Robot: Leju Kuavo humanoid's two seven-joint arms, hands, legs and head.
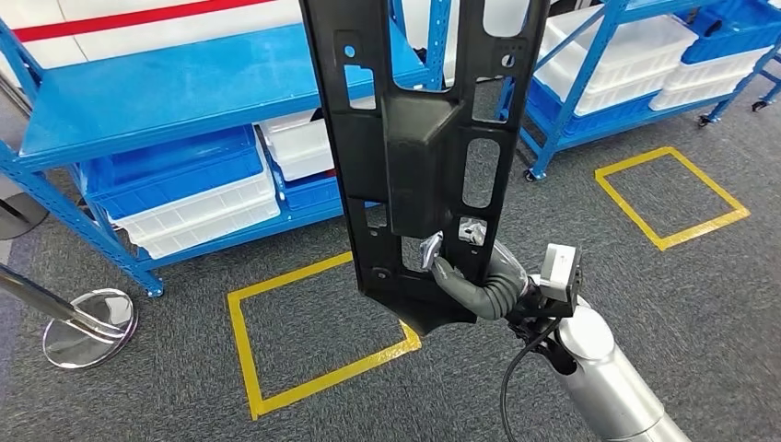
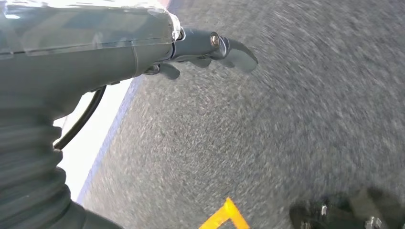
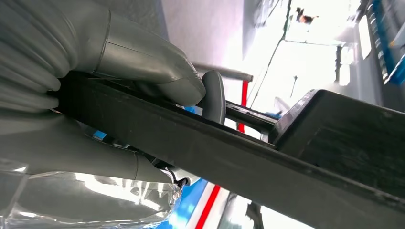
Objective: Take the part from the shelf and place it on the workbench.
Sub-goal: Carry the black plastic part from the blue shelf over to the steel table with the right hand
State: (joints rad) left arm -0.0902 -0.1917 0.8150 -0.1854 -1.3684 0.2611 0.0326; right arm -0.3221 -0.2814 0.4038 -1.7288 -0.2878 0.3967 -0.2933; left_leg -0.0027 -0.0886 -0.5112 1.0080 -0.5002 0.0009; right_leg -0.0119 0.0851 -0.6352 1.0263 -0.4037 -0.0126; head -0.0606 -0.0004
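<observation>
The right hand (image 1: 479,281) is gripping the lower end of the long black part (image 1: 419,138), which is standing upright above the hand, with the blue shelf (image 1: 175,87) beyond it. The left hand (image 2: 119,52) is hanging over grey carpet (image 2: 286,119); its fingers are open.

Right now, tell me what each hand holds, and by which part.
The right hand grips the black part near its lower end, fingers through a cutout. The left hand holds nothing.
</observation>
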